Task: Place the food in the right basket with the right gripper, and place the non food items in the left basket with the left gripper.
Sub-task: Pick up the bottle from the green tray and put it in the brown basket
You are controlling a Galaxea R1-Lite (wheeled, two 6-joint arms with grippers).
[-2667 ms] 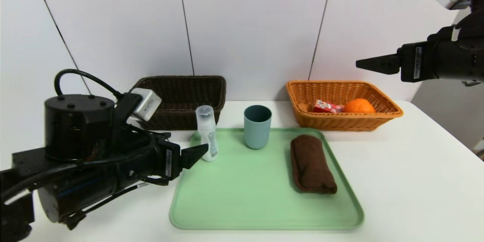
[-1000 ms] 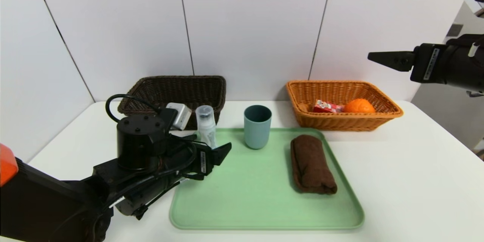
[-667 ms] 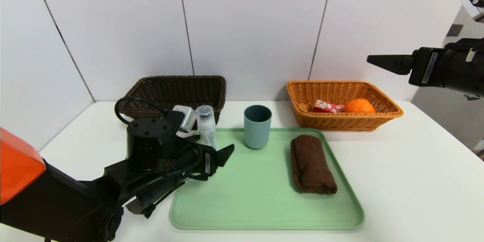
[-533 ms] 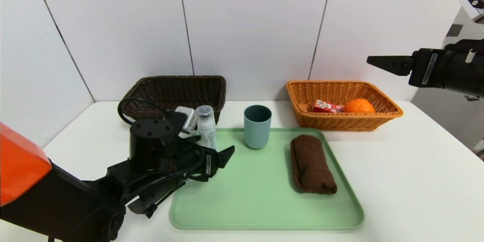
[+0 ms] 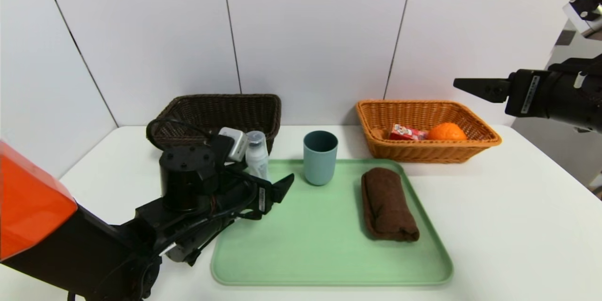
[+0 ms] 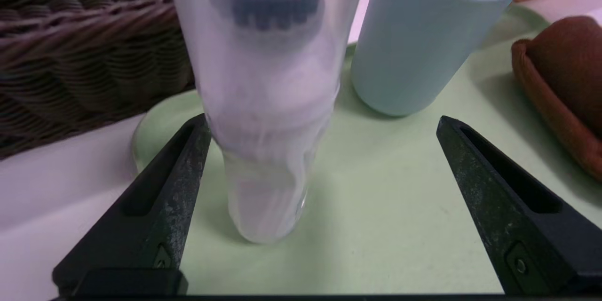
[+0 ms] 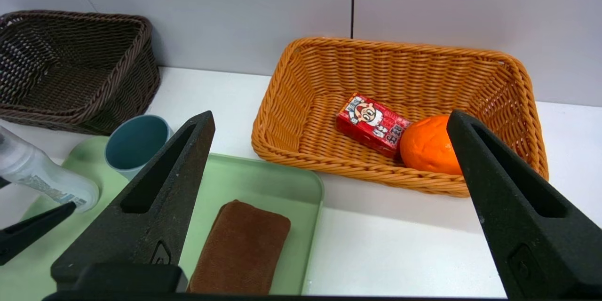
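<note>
Food's done: carton [image 5: 407, 132] and orange [image 5: 446, 131] in right basket [image 5: 470, 148]. Bottle [image 6: 268, 94], cup [image 5: 320, 157], towel [image 5: 388, 204] left. Left gripper [image 6: 320, 197] wide open around bottle; right gripper [image 7: 329, 207] open, empty.

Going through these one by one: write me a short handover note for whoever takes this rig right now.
Left gripper: open, low at the tray's far-left corner, fingers either side of the clear bottle, not yet closed.
Right gripper: open, empty, parked high above the table's right side.
Done: red carton and orange lie in the orange basket.
Left: bottle, teal cup and brown towel, all on the tray, go to the empty dark basket.
</note>
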